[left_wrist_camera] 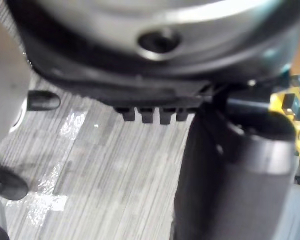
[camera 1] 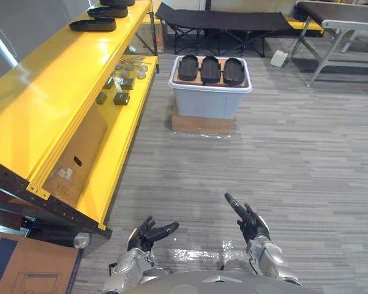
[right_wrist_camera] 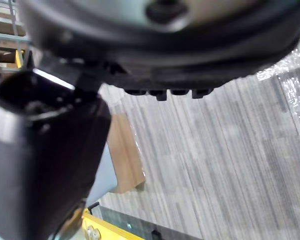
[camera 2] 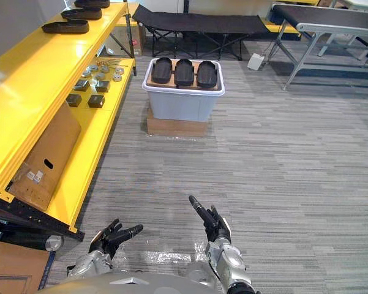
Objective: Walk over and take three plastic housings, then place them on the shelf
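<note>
Three black plastic housings (camera 1: 210,69) lie side by side on a board on top of a grey bin (camera 1: 209,103), far ahead on the floor. The yellow shelf (camera 1: 43,92) runs along the left; three more black housings (camera 1: 93,24) rest on its top board at the far end. My left hand (camera 1: 148,236) and right hand (camera 1: 250,222) hang low in front of me, both empty, fingers relaxed and stretched forward. In the wrist views the left hand's thumb (left_wrist_camera: 234,175) and the right hand's thumb (right_wrist_camera: 40,165) stand over bare carpet. Both hands are well short of the bin.
Small metal parts and dark blocks (camera 1: 123,79) lie on the lower shelf board, beside a leaning cardboard panel (camera 1: 79,153). A cardboard box (camera 1: 24,266) sits at lower left. A black folding cot (camera 1: 223,21) and a grey table (camera 1: 337,24) stand behind the bin. Grey carpet lies between me and the bin.
</note>
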Available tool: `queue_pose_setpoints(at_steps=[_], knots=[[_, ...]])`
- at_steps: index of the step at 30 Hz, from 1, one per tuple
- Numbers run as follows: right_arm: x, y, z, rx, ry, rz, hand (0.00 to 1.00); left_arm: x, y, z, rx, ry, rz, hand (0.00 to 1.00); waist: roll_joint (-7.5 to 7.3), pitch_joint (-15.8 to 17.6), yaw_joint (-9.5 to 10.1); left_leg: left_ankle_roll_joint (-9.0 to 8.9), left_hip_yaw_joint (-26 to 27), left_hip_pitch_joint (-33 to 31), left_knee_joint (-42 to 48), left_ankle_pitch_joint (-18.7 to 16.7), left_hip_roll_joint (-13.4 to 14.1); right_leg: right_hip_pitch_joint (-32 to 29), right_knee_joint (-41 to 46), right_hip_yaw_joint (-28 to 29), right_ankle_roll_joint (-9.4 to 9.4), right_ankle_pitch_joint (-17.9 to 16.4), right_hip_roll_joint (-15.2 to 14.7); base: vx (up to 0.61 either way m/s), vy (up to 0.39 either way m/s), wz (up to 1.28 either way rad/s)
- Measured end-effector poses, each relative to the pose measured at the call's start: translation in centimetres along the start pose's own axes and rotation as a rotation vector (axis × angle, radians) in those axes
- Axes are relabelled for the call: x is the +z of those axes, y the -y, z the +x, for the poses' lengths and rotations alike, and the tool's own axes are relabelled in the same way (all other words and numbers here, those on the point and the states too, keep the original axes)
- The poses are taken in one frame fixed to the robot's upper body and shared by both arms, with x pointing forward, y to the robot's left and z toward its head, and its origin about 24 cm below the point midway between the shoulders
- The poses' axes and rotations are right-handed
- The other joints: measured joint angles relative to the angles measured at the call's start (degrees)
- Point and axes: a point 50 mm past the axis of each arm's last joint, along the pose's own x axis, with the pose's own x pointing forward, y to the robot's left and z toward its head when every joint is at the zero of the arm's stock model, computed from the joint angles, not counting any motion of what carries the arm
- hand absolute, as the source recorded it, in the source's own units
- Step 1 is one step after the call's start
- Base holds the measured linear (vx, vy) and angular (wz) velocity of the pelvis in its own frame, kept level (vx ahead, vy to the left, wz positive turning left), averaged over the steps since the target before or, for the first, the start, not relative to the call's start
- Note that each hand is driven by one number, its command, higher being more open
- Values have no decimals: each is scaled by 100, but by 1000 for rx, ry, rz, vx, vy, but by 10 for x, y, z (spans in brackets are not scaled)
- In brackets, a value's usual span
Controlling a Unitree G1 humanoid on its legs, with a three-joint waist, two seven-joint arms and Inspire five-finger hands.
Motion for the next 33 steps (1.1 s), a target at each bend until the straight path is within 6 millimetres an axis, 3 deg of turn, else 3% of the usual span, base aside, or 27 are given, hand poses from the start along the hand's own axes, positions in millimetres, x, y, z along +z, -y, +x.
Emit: queue_pose_setpoints(at_steps=[3, 5, 6, 7, 9, 10, 11, 12, 13, 14, 15, 18, 19, 20, 22, 23, 24, 25, 26, 27, 28, 29, 31, 33], knots=[[-12, -3, -4, 3, -41, 9, 100, -4, -13, -4, 46, -18, 11, 100, -12, 87, 10, -33, -3, -56, 371, -292, 168, -22, -495, -2, -42, -103, 44, 22, 8, -1], [-15, -3, -6, 1, -52, 14, 100, -7, -17, -6, 67, -28, 14, 100, 50, 168, 18, -150, 9, -118, 692, -549, 410, -78, -992, 109, 111, 3, 224, 80, -26, -10], [-15, -2, -6, 1, -52, 12, 100, -7, -20, -6, 76, -26, 10, 100, 36, 165, 16, -248, 27, -214, 909, -686, 555, -167, -1339, 188, 232, 113, 300, 141, -92, -10], [-16, -2, -6, 1, -54, 13, 100, -5, -22, -6, 83, -21, 1, 100, -32, 177, 25, -332, 38, -233, 1058, -790, 621, -214, -1547, 201, 230, 186, 297, 169, -132, -12], [-20, -2, -8, 2, -64, 14, 100, -2, -28, -7, 96, -8, -1, 100, -244, 169, 42, -572, 105, -232, 1478, -1111, 698, -210, -1756, 243, 91, 207, 280, 239, -225, -21], [-21, 1, -9, -4, -74, 8, 100, -2, -27, -6, 98, -10, 22, 100, -192, 157, 13, -727, 119, -217, 1800, -1364, 890, -243, -1495, 291, -91, 410, 334, 326, -302, -30], [-20, 6, -10, -12, -74, 2, 100, -4, -23, -6, 96, -14, 20, 100, -67, 74, -8, -889, 142, -214, 1980, -1549, 1120, -385, -1127, 302, -275, 272, 469, 306, -250, -23], [-20, 7, -10, -13, -75, -1, 100, -4, -22, -6, 96, -14, 20, 100, -32, 50, -13, -933, 148, -219, 2013, -1587, 1184, -422, -1045, 305, -314, 206, 507, 356, -234, -18], [-19, 12, -10, -16, -83, -14, 100, -2, -20, -4, 97, -9, 15, 100, 81, -53, -22, -1012, 158, -214, 2008, -1641, 1376, -522, -793, 290, -365, -108, 648, 431, -202, -10], [-16, 16, -10, -10, -89, -60, 100, -3, -11, -2, 84, -5, -18, 100, 147, -127, -15, -1047, 136, -266, 2187, -1480, 1497, -557, -644, 262, -493, -345, 784, 441, -203, -12], [-15, 17, -10, -12, -91, -65, 100, -1, -7, -1, 78, -1, -48, 100, 160, -117, -7, -1004, 102, -393, 2480, -1399, 1570, -561, -581, 244, -514, -347, 791, 499, -271, -7], [-13, 25, -10, -4, -107, -100, 100, -1, 5, 2, 61, 8, -150, 100, 361, -80, -76, -1008, -281, -1348, 4609, -875, 2152, -37, -1078, 102, -612, -405, 1088, 321, -176, 5], [-11, 25, -9, -1, -108, -130, 100, 0, 8, 2, 57, 18, -169, 100, 441, -60, -24, -954, -449, -1784, 5384, -982, 2161, 306, -1440, 107, -618, -352, 1183, 440, -109, -4], [-9, 25, -8, 1, -103, -133, 100, 3, 7, 2, 60, 35, -178, 100, 415, -43, 23, -862, -505, -2079, 5532, -1105, 1952, 642, -1797, 117, -569, -288, 1183, 437, -46, -11], [-4, 23, -6, 11, -83, -150, 100, 8, 5, 2, 68, 60, -193, 100, 360, -9, 102, -758, -499, -2377, 5028, -1156, 1576, 1033, -2246, 142, -483, -201, 1142, 355, 4, -16], [4, 18, -2, 26, -53, -181, 100, 15, 5, 2, 71, 102, -212, 100, 308, 55, 217, -771, -498, -2648, 4143, -1124, 1251, 1311, -2490, 181, -414, -155, 1064, 333, 81, -26], [10, 15, 2, 33, -32, -183, 100, 18, 6, 1, 74, 116, -217, 100, 293, 123, 278, -781, -495, -2735, 3352, -898, 1076, 1457, -2580, 193, -389, -141, 1000, 330, 107, -27], [16, 15, 4, 34, -11, -189, 100, 19, 7, 1, 72, 122, -220, 100, 332, 163, 311, -787, -517, -2719, 2375, -345, 960, 1593, -2669, 202, -347, -144, 1004, 314, 162, -21], [22, 16, 5, 34, 10, -204, 100, 16, 8, 0, 74, 119, -229, 100, 439, 182, 326, -871, -526, -2727, 1566, 400, 930, 1721, -2771, 238, -216, -180, 1081, 334, 218, -27], [26, 16, 6, 40, 24, -225, 100, 10, 10, -3, 75, 111, -241, 100, 627, 183, 348, -761, -592, -2739, 1273, 1160, 1064, 1886, -2839, 311, 46, -310, 1243, 341, 240, -7], [24, 6, 9, 51, 20, -218, 100, 17, 9, 1, 81, 129, -234, 100, 488, 257, 350, -153, -573, -2707, 1455, 1017, 910, 2054, -2838, 292, 129, -384, 1095, 333, 229, 3], [23, 3, 9, 60, 21, -214, 100, 23, 7, 2, 84, 148, -225, 100, 338, 257, 401, -198, -543, -2706, 1414, 934, 801, 2017, -2814, 267, 93, -408, 990, 288, 173, 11], [25, -7, 12, 88, 29, -220, 100, 32, 3, 4, 89, 177, -218, 100, 82, 365, 550, -53, -436, -2680, 1530, 623, 562, 1986, -2600, 263, 64, -433, 713, 294, 136, -1], [23, -9, 12, 96, 21, -226, 100, 33, -1, 3, 104, 178, -225, 100, 45, 377, 584, -65, -407, -2540, 1644, 396, 411, 1972, -2234, 362, 289, -304, 496, 271, 141, -1]])
